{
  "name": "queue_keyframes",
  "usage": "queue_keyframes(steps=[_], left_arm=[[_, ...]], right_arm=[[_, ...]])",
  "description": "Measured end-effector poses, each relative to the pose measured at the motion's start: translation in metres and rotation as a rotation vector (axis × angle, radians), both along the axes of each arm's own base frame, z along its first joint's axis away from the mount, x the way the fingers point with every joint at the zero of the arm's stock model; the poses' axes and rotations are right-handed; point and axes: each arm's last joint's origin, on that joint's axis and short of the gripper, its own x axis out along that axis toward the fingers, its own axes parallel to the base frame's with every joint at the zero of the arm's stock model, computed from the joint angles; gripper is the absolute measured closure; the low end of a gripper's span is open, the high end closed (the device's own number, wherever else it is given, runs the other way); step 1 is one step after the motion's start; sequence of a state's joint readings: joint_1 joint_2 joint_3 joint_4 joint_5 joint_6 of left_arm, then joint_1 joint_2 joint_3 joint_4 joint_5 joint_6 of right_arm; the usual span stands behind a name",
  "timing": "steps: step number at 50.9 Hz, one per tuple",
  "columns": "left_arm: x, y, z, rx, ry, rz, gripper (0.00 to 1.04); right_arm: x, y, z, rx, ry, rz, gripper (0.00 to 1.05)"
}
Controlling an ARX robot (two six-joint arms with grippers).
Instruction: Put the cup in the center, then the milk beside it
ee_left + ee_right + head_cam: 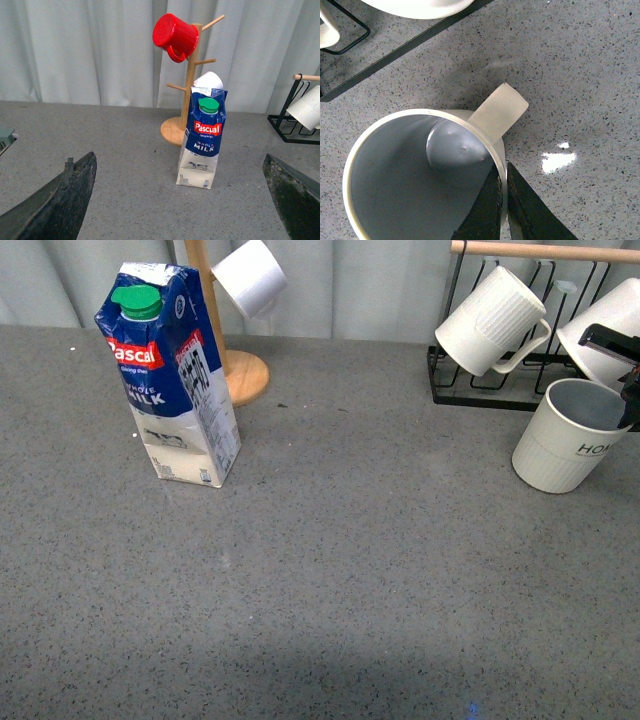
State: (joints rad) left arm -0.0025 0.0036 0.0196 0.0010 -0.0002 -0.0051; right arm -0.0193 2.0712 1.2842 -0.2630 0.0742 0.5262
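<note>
Slippage is the main risk: the right end effector (pixel 504 202) is clamped on the cup (pixel 565 437) by its thin rim only, one finger inside the wall and one outside, next to the handle. The cup hangs tilted at the far right of the desk (pixel 350 590), just in front of the rack (pixel 470 390) and well away from the centre. I cannot tell whether its base touches the desk. With such a narrow pinch it could pivot or drop during the carry. A careless lift or swing could also knock it against the rack or the mugs (pixel 492 320) hanging close by.

The milk (pixel 170 380) stands upright at the back left, just in front of the tree (pixel 225 340). It is tall and narrow, so I judge that a high or off-centre grip could topple it, and setting it down too close could bump the cup. The left end effector (pixel 177 172) faces it with fingers wide apart, holding nothing.

Count:
- one lettered cup
- one milk
- two ribbed mugs on the rack
- one red mug (pixel 175 35) on the tree
- one white cup (pixel 250 275) on the tree
- one tree
- one rack
- two end effectors
</note>
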Motion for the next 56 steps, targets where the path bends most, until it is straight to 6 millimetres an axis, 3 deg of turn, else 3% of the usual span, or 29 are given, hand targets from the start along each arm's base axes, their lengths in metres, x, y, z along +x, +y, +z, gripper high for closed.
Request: queue_keyframes(steps=[7,20,32,47,56], left_arm=[[0.000,0.000,0.000,0.000,0.000,0.000,0.06],[0.000,0.000,0.000,0.000,0.000,0.000,0.06],[0.000,0.000,0.000,0.000,0.000,0.000,0.06],[0.000,0.000,0.000,0.000,0.000,0.000,0.06],[0.000,0.000,0.000,0.000,0.000,0.000,0.06]], right_arm=[[0.001,0.025,0.009,0.012,-0.012,0.050,1.03],[0.009,0.095,0.023,0.045,-0.032,0.146,1.03],[0.021,0.110,0.006,0.018,0.057,0.079,1.03],[0.023,0.139,0.014,0.031,0.051,0.079,1.03],[0.022,0.146,0.005,0.034,0.076,0.092,1.03]])
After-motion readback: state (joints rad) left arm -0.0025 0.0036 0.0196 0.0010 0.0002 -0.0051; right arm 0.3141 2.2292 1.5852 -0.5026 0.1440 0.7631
